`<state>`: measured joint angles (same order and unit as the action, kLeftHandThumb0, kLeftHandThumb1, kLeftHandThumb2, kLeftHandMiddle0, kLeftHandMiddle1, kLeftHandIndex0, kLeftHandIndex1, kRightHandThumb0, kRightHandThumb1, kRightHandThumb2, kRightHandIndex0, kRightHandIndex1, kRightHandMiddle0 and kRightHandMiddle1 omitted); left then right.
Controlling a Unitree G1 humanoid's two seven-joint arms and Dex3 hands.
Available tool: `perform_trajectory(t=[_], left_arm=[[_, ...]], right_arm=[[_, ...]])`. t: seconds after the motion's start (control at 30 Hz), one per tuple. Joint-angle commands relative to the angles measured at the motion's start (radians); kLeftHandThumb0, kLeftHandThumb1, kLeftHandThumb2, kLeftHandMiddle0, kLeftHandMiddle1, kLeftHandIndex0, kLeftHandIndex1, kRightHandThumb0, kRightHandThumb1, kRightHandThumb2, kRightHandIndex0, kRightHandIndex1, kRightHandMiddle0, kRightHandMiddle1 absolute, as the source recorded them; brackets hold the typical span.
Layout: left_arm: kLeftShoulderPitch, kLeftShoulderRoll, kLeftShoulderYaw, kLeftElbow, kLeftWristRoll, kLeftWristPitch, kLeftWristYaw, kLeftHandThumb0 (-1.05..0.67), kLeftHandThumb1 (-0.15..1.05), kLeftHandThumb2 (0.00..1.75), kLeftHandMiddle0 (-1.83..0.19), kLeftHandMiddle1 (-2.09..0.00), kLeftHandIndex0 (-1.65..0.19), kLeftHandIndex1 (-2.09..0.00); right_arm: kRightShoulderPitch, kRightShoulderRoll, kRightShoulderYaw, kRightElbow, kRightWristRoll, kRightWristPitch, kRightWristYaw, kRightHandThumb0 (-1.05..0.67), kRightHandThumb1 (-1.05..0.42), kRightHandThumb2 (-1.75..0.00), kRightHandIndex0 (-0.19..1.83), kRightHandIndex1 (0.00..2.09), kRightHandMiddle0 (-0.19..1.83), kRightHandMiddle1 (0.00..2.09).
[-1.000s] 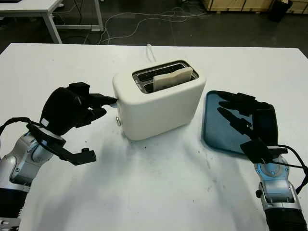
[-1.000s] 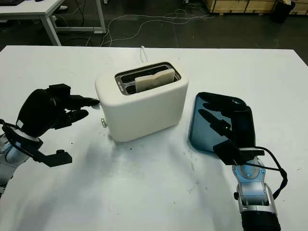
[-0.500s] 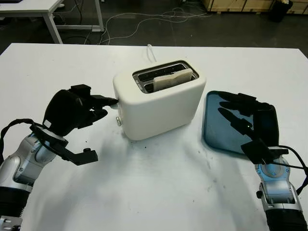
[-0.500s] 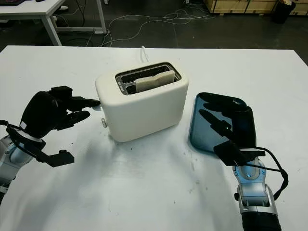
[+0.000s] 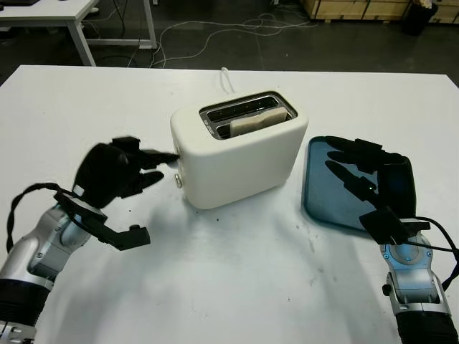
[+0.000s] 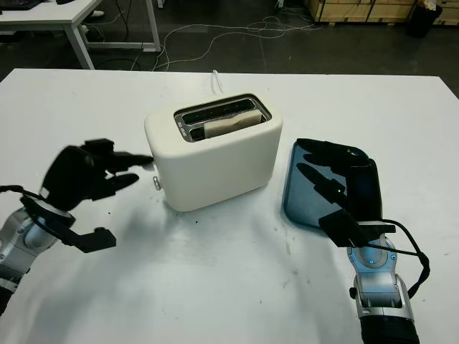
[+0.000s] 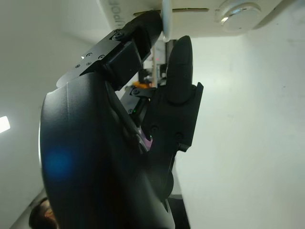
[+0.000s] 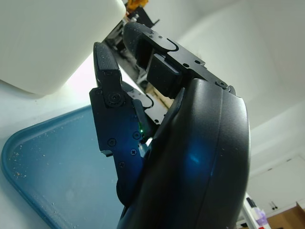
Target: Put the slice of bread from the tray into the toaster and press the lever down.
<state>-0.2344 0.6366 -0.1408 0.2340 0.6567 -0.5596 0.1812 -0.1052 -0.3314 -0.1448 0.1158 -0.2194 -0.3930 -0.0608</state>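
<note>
Presently, one white desk (image 5: 237,287) carries one toaster, one slice of bread, one tray and both robot hands. At the left, the left hand (image 5: 118,168) is level with the toaster's near-left end face, holding nothing, its fingers extended toward the appliance; the left wrist view shows one fingertip (image 7: 152,21) touching the white lever (image 7: 166,19) on that end face, with a round dial (image 7: 237,9) just beside the lever. At centre stands the single cream toaster (image 5: 240,154), upright, its long axis running from near-left to far-right across the desk, with a white cord (image 5: 225,76) leaving its far side. Its top has two parallel slots (image 5: 247,113) running along that same axis. The far slot holds nothing visible. The near slot holds the one slice of bread (image 5: 257,121), standing on edge, its long axis in line with the slot, seated toward the right-hand end, with its top edge above the slot rim. To the right of the toaster, near but apart from it, lies one dark blue tray (image 5: 326,186), carrying only scattered crumbs. The right hand (image 5: 362,172) is over the tray's right portion, open and holding nothing; it does not touch the tray surface.
</note>
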Motion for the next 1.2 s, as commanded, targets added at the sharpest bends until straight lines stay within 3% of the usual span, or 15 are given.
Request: perform_trajectory(t=[0.0, 0.47, 0.87, 0.9, 0.97, 1.0, 1.17], left_arm=[[0.011, -0.009, -0.068, 0.044, 0.048, -0.01, -0.041, -0.33, 0.92, 0.27, -0.78, -1.42, -1.09, -0.09], [-0.007, -0.025, -0.153, 0.168, 0.044, -0.04, -0.034, -0.39, 0.92, 0.34, -0.76, -1.45, -1.08, -0.1], [-0.044, 0.045, -0.141, 0.069, 0.027, -0.053, -0.083, -0.48, 0.92, 0.5, -0.8, -1.42, -1.16, -0.23], [-0.051, 0.05, -0.139, 0.063, 0.024, -0.056, -0.09, -0.47, 0.92, 0.5, -0.79, -1.47, -1.14, -0.33], [-0.066, 0.056, -0.138, 0.053, 0.02, -0.062, -0.1, -0.46, 0.92, 0.51, -0.75, -1.59, -0.89, -0.9], [-0.072, 0.057, -0.138, 0.05, 0.019, -0.063, -0.106, -0.46, 0.92, 0.52, -0.74, -1.63, -0.82, -1.06], [-0.092, 0.054, -0.143, 0.054, 0.01, -0.066, -0.136, -0.45, 0.92, 0.55, -0.76, -1.62, -0.73, -1.26]], right_arm=[[0.008, -0.002, -0.002, -0.013, 0.006, -0.006, 0.001, -0.37, -0.92, -0.1, 0.96, 0.23, 0.94, 0.0], [0.008, -0.003, -0.003, -0.005, 0.01, -0.013, 0.003, -0.39, -0.92, -0.11, 0.96, 0.23, 0.94, 0.0], [0.008, -0.001, -0.002, -0.005, 0.011, -0.013, 0.004, -0.39, -0.92, -0.11, 0.96, 0.23, 0.95, 0.0], [0.008, -0.001, -0.002, -0.004, 0.013, -0.014, 0.005, -0.39, -0.92, -0.11, 0.96, 0.23, 0.95, 0.0], [0.01, -0.002, -0.002, -0.008, 0.009, -0.01, 0.004, -0.39, -0.92, -0.11, 0.96, 0.24, 0.95, 0.0], [0.011, -0.003, -0.002, -0.011, 0.005, -0.008, 0.003, -0.39, -0.92, -0.11, 0.96, 0.24, 0.95, 0.0], [0.01, -0.004, -0.004, -0.006, 0.01, -0.013, 0.003, -0.38, -0.92, -0.11, 0.96, 0.24, 0.95, 0.0]])
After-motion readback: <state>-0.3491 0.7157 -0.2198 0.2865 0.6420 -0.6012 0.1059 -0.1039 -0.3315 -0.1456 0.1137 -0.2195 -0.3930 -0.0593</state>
